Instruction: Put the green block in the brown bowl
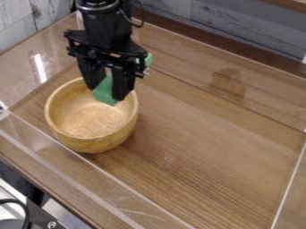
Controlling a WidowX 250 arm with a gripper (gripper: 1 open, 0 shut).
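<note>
The green block (106, 89) hangs upright between the black fingers of my gripper (109, 88), which is shut on it. The block's lower end sits just above the far right part of the brown bowl's hollow. The brown bowl (72, 131) is a round light wooden bowl with a thick rim, standing on the table at the left. My gripper points straight down over the bowl's back rim, and the arm rises out of the top of the frame.
The wooden table top (216, 152) is boxed in by low clear walls (143, 201). A grey plank wall (239, 22) runs behind the table. Bare wood lies to the right of the bowl.
</note>
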